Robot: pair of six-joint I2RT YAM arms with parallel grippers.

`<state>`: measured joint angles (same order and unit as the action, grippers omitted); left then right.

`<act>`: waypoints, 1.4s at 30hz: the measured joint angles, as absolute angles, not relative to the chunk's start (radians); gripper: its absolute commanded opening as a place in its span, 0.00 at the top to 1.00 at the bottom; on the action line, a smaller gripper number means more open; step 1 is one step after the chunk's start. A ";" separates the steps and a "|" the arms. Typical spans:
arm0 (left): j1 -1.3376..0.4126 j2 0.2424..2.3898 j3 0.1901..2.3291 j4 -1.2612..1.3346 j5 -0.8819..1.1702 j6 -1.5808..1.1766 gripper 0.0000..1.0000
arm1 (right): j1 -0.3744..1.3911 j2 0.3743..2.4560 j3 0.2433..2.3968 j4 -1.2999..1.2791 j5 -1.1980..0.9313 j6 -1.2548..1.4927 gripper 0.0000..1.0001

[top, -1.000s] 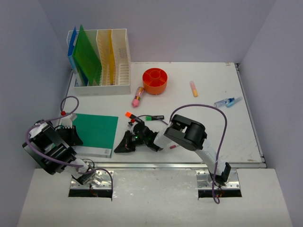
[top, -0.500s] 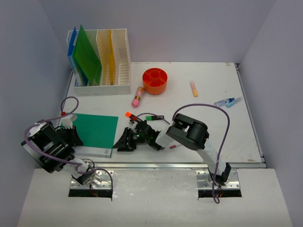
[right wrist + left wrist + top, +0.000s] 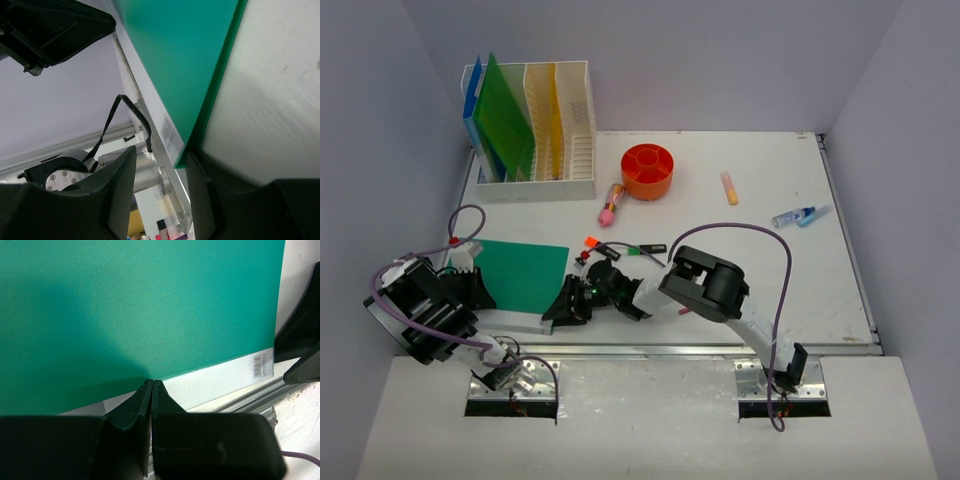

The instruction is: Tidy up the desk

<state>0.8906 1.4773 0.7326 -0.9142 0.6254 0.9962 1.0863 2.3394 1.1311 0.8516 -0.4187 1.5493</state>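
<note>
A green folder point(image 3: 520, 278) with a white gridded strip lies at the front left of the white desk point(image 3: 770, 270). My left gripper point(image 3: 477, 286) is at its left edge. In the left wrist view the gripper point(image 3: 151, 382) is shut, its tips touching the edge of the folder point(image 3: 140, 305). My right gripper point(image 3: 566, 304) is open at the folder's front right corner. In the right wrist view the gripper point(image 3: 160, 155) has that corner of the folder point(image 3: 182, 55) between its jaws, close to the right finger point(image 3: 200, 190).
A white file rack point(image 3: 578, 135) with blue, green and yellow folders stands at the back left. An orange round tub point(image 3: 647, 170), a pink marker point(image 3: 611, 205), an orange marker point(image 3: 728, 187), a blue pen point(image 3: 798, 215) and two markers point(image 3: 625, 247) lie around.
My right gripper has moved slightly left, from just beside the folder's front right corner to the corner itself. The left gripper and the folder have stayed put.
</note>
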 measured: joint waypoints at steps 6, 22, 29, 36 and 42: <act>0.891 1.477 0.733 -0.914 0.625 0.997 1.00 | 1.087 2.354 1.140 0.859 -0.419 1.560 0.56; 0.891 1.473 0.696 -0.953 0.621 1.052 0.74 | 1.084 2.480 1.268 0.968 -0.422 1.634 1.00; 0.904 1.484 0.870 -1.092 0.714 1.057 0.39 | 1.032 2.479 1.190 1.146 -0.486 1.716 1.00; 0.910 1.440 1.105 -1.191 0.870 0.979 0.34 | 0.919 2.477 1.136 1.269 -0.502 1.836 1.00; 0.910 1.373 1.122 -1.224 0.907 0.868 0.35 | 0.898 2.477 1.159 1.288 -0.487 1.929 1.00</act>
<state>0.9100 1.3728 1.1218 -1.2238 0.9071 0.8677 0.8977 2.4771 1.1589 1.2878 -0.4867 1.9290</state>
